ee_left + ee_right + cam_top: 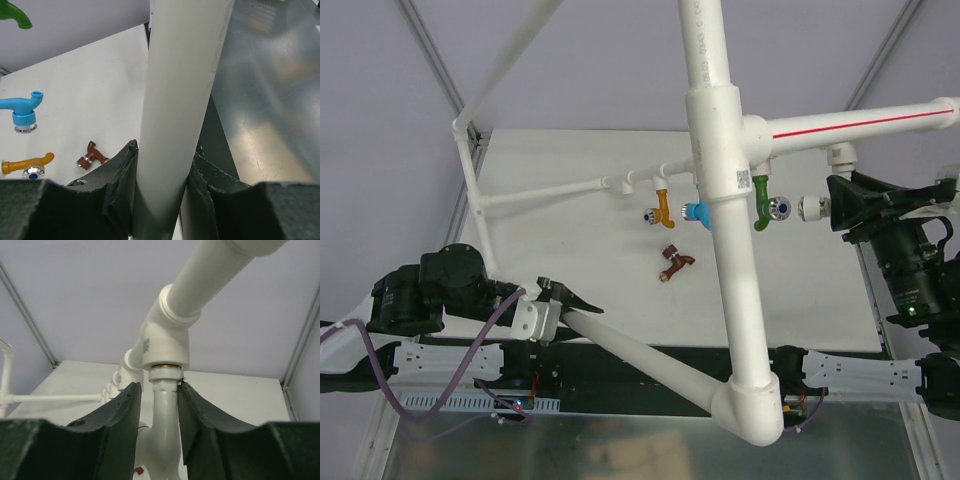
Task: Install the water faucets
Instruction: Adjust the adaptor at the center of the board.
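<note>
We see a white pipe frame standing over a pale surface. The orange faucet, blue faucet and green faucet hang from the frame's crossbar. The brown faucet lies loose on the surface near that crossbar. Our left hand clamps the frame's slanting leg. Our right hand pinches a white fitting under the frame's end joint.

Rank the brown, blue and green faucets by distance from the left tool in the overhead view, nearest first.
1. Brown faucet, loose on the table, closest to the left tool.
2. Blue faucet, just left of the thick white pipe.
3. Green faucet, right of that pipe, farthest.
</note>
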Robot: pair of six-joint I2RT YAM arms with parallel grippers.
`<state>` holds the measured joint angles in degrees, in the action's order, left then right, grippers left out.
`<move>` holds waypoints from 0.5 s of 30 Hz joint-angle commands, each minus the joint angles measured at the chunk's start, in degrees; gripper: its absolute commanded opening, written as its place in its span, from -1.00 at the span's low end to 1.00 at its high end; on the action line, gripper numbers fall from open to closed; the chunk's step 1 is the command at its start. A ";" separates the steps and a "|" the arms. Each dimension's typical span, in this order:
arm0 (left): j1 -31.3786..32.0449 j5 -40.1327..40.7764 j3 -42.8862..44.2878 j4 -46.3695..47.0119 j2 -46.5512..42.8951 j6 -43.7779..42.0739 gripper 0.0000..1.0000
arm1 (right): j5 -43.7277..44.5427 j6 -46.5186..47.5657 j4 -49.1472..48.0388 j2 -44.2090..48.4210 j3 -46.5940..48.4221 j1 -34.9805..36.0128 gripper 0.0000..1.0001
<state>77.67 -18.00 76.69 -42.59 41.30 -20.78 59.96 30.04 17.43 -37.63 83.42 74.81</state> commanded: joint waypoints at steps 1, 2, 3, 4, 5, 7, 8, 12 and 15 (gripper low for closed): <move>-1.38 17.37 4.08 14.89 1.85 6.45 -1.00 | -13.29 -1.13 -8.74 1.06 3.60 0.52 -0.08; -1.38 17.64 4.52 15.95 2.29 6.27 -1.00 | -14.16 -1.30 -8.03 1.24 3.59 0.52 -0.01; -1.38 18.95 4.96 17.18 2.73 6.27 -1.00 | -15.22 -1.39 -7.42 1.50 3.51 0.52 0.03; -1.38 19.57 5.66 18.23 3.34 6.19 -1.00 | -16.19 -1.39 -7.24 1.94 3.16 0.52 0.08; -1.38 20.19 6.54 18.76 3.96 6.36 -1.00 | -17.67 -1.48 -6.97 2.47 2.89 0.52 0.12; -1.29 20.72 8.12 19.56 4.93 6.01 -1.00 | -19.97 -2.09 -6.88 4.04 2.19 0.52 0.20; -1.38 21.16 8.65 20.08 5.28 5.75 -1.00 | -20.76 -2.27 -6.80 4.84 1.93 0.43 0.21; -1.38 22.83 9.89 24.03 5.46 5.05 -1.00 | -19.72 -2.53 -7.23 6.77 0.09 0.52 0.22; -1.38 24.41 10.50 25.80 5.72 3.55 -1.00 | -18.13 -2.44 -7.15 7.04 -1.41 0.52 0.21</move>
<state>77.19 -0.99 80.93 -34.35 50.50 -25.08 41.47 27.46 14.24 -30.72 83.11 75.42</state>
